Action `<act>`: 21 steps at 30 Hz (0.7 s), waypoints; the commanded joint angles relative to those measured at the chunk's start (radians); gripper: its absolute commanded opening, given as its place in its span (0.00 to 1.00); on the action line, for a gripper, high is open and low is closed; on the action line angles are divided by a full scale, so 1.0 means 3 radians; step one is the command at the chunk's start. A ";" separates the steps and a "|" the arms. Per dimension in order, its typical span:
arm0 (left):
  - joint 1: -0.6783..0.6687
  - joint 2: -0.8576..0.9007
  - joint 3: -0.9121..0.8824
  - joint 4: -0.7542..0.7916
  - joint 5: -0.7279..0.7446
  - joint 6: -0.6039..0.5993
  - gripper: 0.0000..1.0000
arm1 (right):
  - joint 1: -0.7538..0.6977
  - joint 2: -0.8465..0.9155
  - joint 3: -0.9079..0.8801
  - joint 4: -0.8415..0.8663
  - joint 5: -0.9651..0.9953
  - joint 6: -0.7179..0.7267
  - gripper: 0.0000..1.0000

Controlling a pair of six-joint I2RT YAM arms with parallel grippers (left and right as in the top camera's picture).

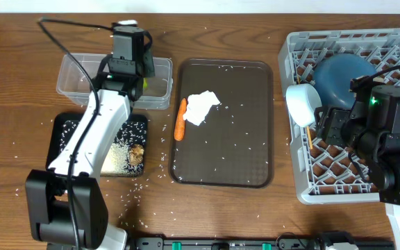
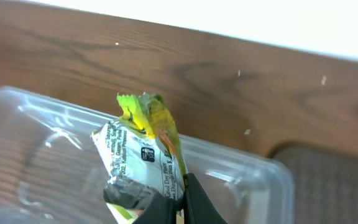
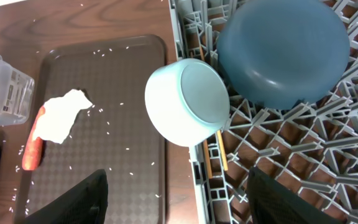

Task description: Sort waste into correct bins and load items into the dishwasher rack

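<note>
My left gripper [image 2: 182, 200] is shut on the yellow-green wrapper [image 2: 146, 146] and holds it above the clear tub [image 2: 36, 143]. In the overhead view it [image 1: 143, 69] hangs over the tub [image 1: 71, 83]. The black tray [image 1: 64, 128] holds rice and brown food scraps [image 1: 137, 152]. The white napkin [image 1: 201, 106] and the carrot [image 1: 180, 119] lie on the brown serving tray [image 1: 255, 139]. The grey rack [image 1: 304, 187] holds the dark-blue bowl [image 3: 284, 50], a pale bluish-white bowl [image 3: 188, 102] on its side and chopsticks [image 3: 213, 152]. My right gripper [image 3: 179, 202] is open and empty above the rack's left edge.
Rice grains are scattered over the serving tray [image 3: 123, 124] and the wooden table [image 1: 151, 187] around the black tray. The napkin [image 3: 61, 115] and carrot [image 3: 33, 146] also show in the right wrist view. The right arm's body [image 1: 394, 146] covers the rack's right half.
</note>
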 commanded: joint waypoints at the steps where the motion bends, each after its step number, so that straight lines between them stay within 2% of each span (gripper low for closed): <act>1: 0.0001 0.0025 0.0018 0.0041 -0.0036 -0.0896 0.06 | -0.0027 -0.0014 0.0009 0.0006 -0.0004 0.0029 0.66; 5: 0.0001 0.0024 0.0018 -0.0023 -0.0038 -0.1128 0.07 | -0.0027 -0.0014 0.0009 -0.0004 -0.0004 0.0028 0.66; 7: 0.0003 0.0024 0.0018 -0.0023 -0.0041 -0.1087 0.43 | -0.0027 -0.0015 0.0009 -0.0005 -0.0003 0.0027 0.66; 8: 0.0001 0.0017 0.0018 -0.0034 -0.0038 -0.1043 0.54 | -0.0027 -0.0015 0.0009 -0.0005 -0.0004 0.0027 0.66; 9: -0.0001 -0.0006 0.0018 -0.0066 -0.0025 -0.0983 0.58 | -0.0027 -0.0015 0.0009 -0.0004 -0.0003 0.0027 0.66; 11: -0.0038 -0.0069 0.0018 -0.0128 0.0155 -0.0796 0.60 | -0.0027 -0.0015 0.0009 -0.0005 -0.0003 0.0027 0.66; 16: -0.0313 -0.0150 0.0018 -0.0329 0.0814 0.0001 0.60 | -0.0028 -0.0014 0.0009 0.0009 -0.0003 0.0011 0.67; 21: -0.0795 -0.0029 -0.0072 -0.0589 0.0834 0.1073 0.60 | -0.0028 -0.0014 0.0009 0.0023 -0.0001 0.0003 0.68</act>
